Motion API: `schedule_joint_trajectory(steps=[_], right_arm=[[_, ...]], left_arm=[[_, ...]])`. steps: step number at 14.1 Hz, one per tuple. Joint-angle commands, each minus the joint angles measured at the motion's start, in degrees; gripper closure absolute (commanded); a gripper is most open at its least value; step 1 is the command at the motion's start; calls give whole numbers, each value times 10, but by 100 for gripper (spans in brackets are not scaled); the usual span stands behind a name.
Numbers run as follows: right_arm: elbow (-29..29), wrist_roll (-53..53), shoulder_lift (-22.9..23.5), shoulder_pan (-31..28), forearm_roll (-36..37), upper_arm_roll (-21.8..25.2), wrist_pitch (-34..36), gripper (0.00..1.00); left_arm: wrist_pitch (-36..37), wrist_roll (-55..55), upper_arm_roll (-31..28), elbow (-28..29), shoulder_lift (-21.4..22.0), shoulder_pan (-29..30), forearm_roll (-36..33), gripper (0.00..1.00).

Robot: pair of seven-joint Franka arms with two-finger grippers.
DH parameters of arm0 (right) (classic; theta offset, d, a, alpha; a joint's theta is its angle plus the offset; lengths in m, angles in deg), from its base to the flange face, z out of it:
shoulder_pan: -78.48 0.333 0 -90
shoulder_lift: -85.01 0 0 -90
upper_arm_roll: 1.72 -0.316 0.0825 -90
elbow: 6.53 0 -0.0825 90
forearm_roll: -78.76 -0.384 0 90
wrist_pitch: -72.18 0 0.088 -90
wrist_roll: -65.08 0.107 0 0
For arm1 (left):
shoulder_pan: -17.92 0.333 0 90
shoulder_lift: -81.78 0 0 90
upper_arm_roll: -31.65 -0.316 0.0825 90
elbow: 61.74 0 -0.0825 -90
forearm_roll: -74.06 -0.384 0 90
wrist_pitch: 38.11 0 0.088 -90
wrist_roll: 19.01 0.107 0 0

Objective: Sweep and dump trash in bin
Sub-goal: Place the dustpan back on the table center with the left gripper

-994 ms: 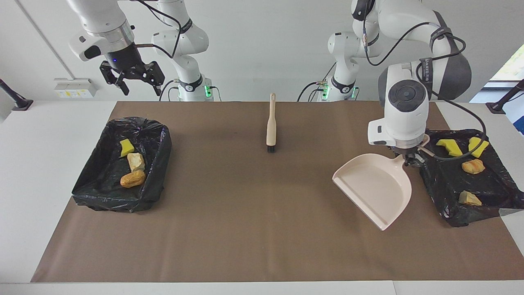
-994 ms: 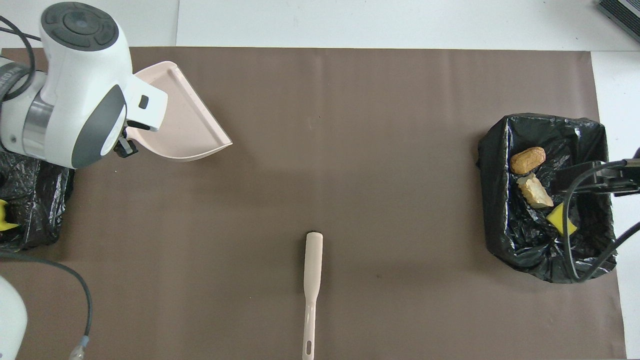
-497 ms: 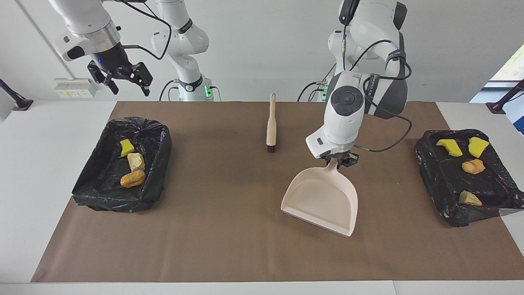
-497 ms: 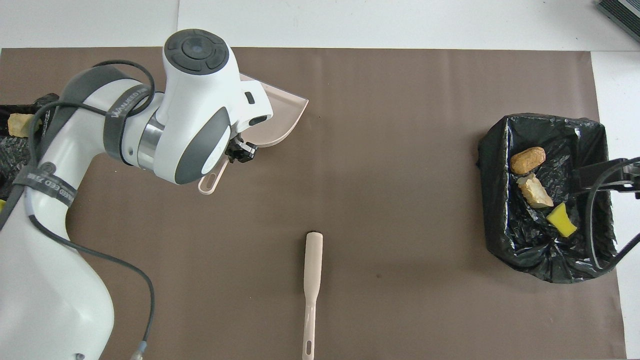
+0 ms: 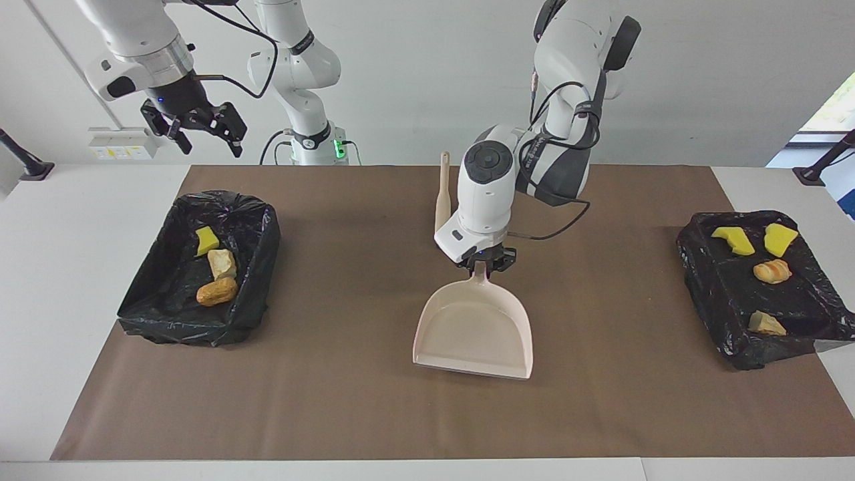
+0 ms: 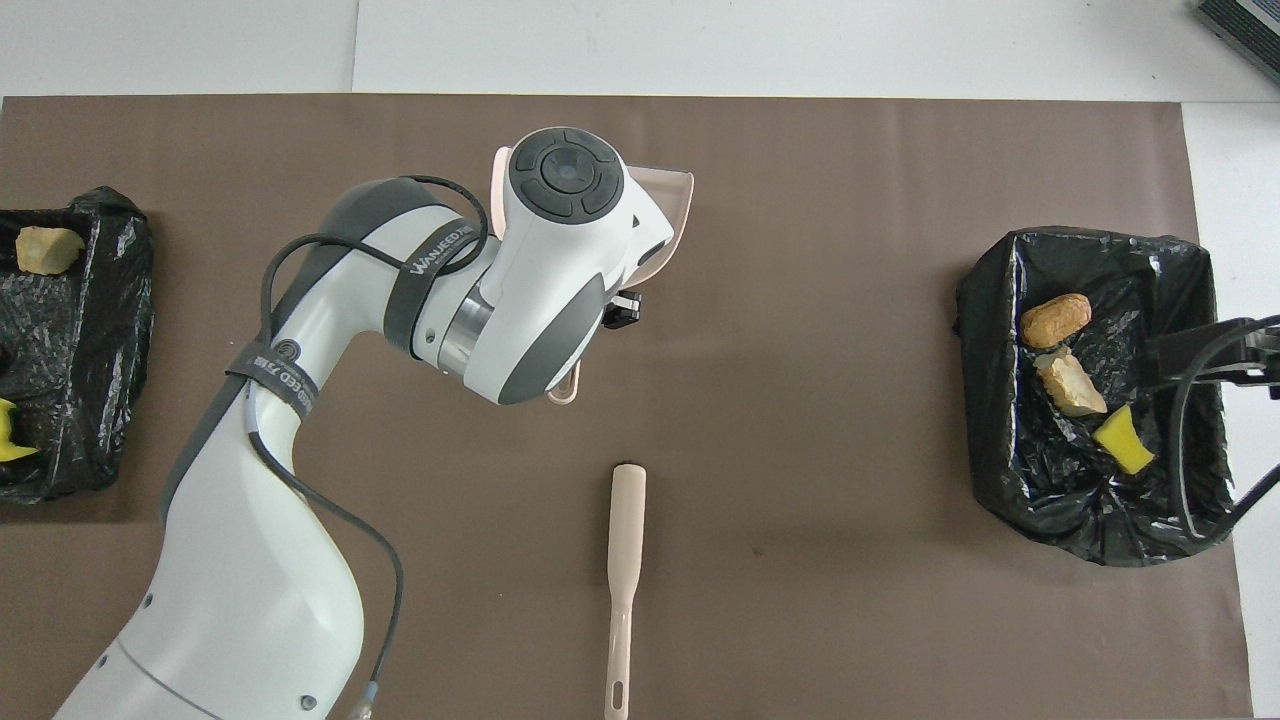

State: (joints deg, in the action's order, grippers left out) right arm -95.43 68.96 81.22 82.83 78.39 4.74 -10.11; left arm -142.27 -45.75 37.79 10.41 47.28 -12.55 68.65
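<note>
Swung away from the black-lined bin at three o'clock, my left gripper, clamped on the pale pink plastic dustpan, now sits mid-mat. Trash lies in both bins, so I judge dumping finished. My right gripper waits open above the nine o'clock bin.

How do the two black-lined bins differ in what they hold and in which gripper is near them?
The bin at the right arm's end holds three bits of trash: one yellow sponge piece and two tan lumps. The bin at the left arm's end holds four: two yellow sponge pieces and two tan lumps. The open right gripper hangs near the first; the left gripper, shut on the dustpan, is at mid-table. Both have black liners.
</note>
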Motion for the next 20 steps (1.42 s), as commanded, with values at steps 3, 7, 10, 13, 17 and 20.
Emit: schedule_joint_trajectory(steps=[3,7,10,13,17,20], right_arm=[[-9,-44,-9,-10,4,0,-3,0],[-11,-48,-10,-7,8,0,-8,0],[-11,-49,-7,-3,9,0,-37,0],[-9,-45,-5,-4,1,0,-36,0],[-8,-45,-6,-3,-3,-2,-29,0],[-8,-45,-5,-3,-3,-2,-29,0]], left_arm=[[-23,-22,-10,-49,-59,-19,10,100],[-52,-17,-10,12,-34,-20,10,100],[-69,-19,-9,40,-21,-21,13,44],[-60,-19,-10,49,-12,-21,16,9],[-50,60,-15,73,54,0,15,0],[-13,87,-15,137,146,43,15,0]])
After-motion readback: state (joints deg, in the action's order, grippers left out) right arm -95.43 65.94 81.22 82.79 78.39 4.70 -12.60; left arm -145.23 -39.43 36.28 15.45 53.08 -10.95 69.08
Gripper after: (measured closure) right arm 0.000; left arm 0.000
